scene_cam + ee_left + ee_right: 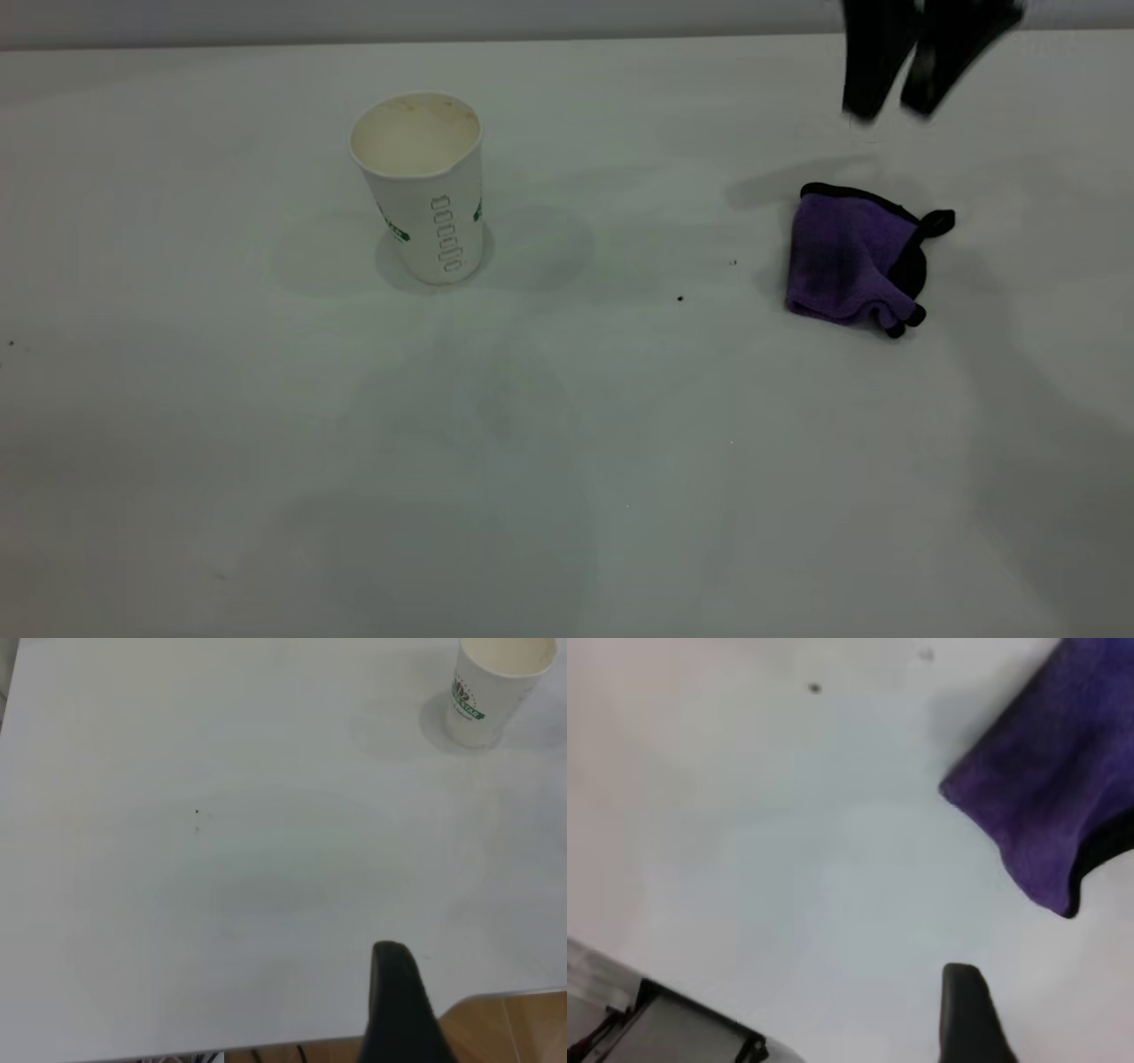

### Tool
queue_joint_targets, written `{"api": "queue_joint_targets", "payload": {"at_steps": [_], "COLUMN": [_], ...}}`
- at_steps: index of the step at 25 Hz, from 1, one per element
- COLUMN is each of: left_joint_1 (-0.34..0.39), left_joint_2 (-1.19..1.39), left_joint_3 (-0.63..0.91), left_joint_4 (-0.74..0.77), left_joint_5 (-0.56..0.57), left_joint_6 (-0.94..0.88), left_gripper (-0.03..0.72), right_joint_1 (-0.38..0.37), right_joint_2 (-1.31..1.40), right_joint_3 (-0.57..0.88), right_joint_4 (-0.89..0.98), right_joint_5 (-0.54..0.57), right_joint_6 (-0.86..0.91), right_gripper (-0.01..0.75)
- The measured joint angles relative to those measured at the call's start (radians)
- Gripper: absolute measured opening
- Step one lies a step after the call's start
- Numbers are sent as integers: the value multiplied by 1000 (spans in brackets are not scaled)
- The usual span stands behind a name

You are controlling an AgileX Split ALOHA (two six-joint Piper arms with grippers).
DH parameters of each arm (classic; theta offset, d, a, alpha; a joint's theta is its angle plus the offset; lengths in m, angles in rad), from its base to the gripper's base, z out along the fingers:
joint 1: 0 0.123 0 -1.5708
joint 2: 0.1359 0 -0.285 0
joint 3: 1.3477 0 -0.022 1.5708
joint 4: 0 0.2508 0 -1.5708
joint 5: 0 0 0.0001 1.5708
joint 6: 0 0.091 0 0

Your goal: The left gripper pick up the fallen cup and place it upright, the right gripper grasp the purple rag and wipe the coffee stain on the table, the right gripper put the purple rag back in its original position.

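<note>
Item, cup point(425, 190): upright on the table point(567, 461), mouth open, nothing touching it; my left-side work reads as done. Item, purple rag point(855, 257): lying crumpled on the table's right side, black backing turned out at one edge, free of any hold. Item, coffee stain: none visible; only tiny dark specks between cup and rag, so I judge the wipe finished and the rag returned. Item, right gripper point(886, 111): above and behind the rag, clear of it, my two fingers parted and holding nothing. Item, left gripper point(399, 1010): near the table's edge, well apart from the cup; only one finger shows, so whether it is parted or closed I cannot tell. Step in hand, by my judgement: retreat. Done well, I lift straight away from the rag without snagging its raised black corner. Room: wide bare surface all round; far edge close behind my right fingers.
</note>
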Motion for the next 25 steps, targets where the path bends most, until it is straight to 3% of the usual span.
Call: {"api": "queue_joint_targets", "payload": {"at_steps": [4, 8, 17, 25], "left_joint_1": [0, 0, 0, 0], "left_joint_2": [0, 0, 0, 0], "left_joint_3": [0, 0, 0, 0], "left_joint_4": [0, 0, 0, 0], "left_joint_5": [0, 0, 0, 0], "left_joint_6": [0, 0, 0, 0], "left_gripper": [500, 500, 500, 500], "right_joint_1": [0, 0, 0, 0], "right_joint_2": [-116, -270, -724, -1137], "right_joint_3": [17, 123, 615, 1029], "right_joint_4": [0, -1, -37, -167], "right_joint_5": [9, 13, 20, -40], "right_joint_6": [11, 30, 77, 210], "right_gripper": [467, 466, 466, 466]}}
